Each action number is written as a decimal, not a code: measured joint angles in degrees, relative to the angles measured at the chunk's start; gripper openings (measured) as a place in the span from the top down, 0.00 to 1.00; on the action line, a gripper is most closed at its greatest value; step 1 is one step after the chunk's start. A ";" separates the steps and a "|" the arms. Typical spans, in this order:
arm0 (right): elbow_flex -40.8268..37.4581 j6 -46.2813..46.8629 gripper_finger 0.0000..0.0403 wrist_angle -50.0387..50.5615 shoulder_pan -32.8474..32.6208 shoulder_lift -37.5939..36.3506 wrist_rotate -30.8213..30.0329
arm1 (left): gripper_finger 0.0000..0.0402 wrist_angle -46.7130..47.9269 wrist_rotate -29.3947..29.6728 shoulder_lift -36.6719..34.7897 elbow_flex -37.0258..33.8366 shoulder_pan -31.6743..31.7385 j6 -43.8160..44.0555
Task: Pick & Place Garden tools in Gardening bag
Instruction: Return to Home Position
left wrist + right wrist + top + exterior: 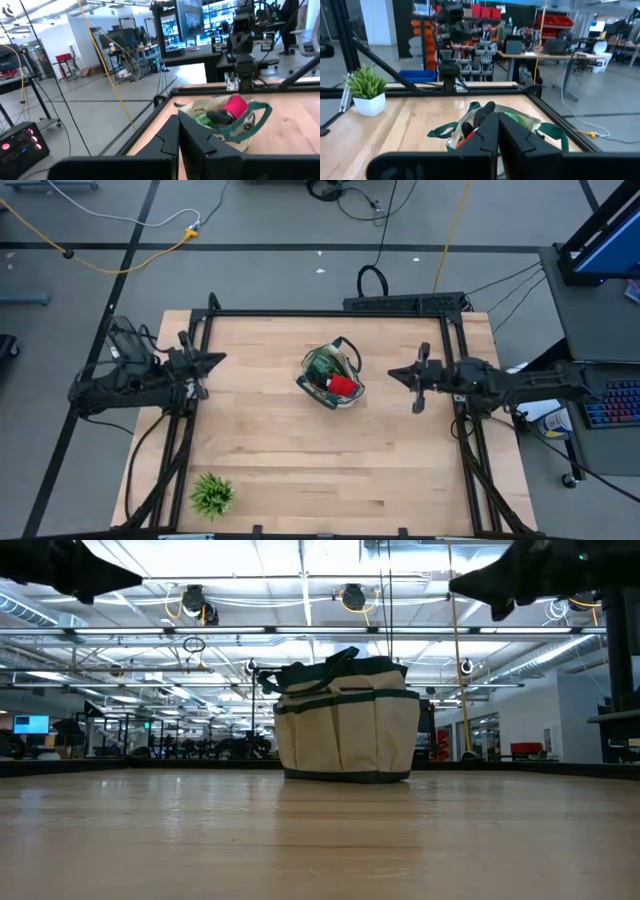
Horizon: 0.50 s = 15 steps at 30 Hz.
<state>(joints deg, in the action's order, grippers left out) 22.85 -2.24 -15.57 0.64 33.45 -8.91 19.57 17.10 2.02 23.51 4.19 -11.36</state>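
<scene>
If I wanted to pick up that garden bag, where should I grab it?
Probably by the dark looped handles, coming straight down from above. The gardening bag stands upright and the handles arch over its open top, which is stuffed with things like the red glove. The left gripper and right gripper wait at the table's sides.

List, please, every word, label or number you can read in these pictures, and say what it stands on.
No text can be read in any view.
The bag shows plain cloth and no label.
The screens in the background are too blurred to read.
The keyboard has keys too small to read.
</scene>
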 joint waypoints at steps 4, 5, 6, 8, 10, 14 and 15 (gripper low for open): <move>-3.30 -0.07 1.00 0.12 0.00 -5.89 0.00 | 0.99 -2.19 -0.02 0.01 -2.82 0.00 0.07; -3.84 -0.10 1.00 0.62 0.00 -7.25 0.00 | 0.99 -3.03 -0.01 0.03 -3.45 0.00 0.05; -4.26 -0.16 1.00 1.38 0.00 -8.36 0.00 | 0.99 -3.54 -0.01 0.02 -3.85 0.00 -0.15; -5.14 -0.16 1.00 2.58 0.02 -10.27 0.00 | 0.97 -3.76 0.00 0.00 -4.38 0.00 -0.10; -6.08 -0.16 1.00 2.98 0.02 -11.81 0.00 | 0.97 -3.99 0.00 0.02 -4.94 0.00 -0.04; -7.80 -0.46 1.00 3.41 0.02 -14.37 0.00 | 0.99 -4.95 -0.42 0.01 -5.20 0.01 -0.12; -8.25 -0.59 1.00 3.47 0.02 -14.99 0.00 | 0.99 -4.85 -0.66 0.02 -5.20 0.00 -0.09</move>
<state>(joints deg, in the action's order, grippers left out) 14.60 -2.82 -12.10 0.67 18.46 -8.91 14.72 16.44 2.04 18.31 4.19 -11.44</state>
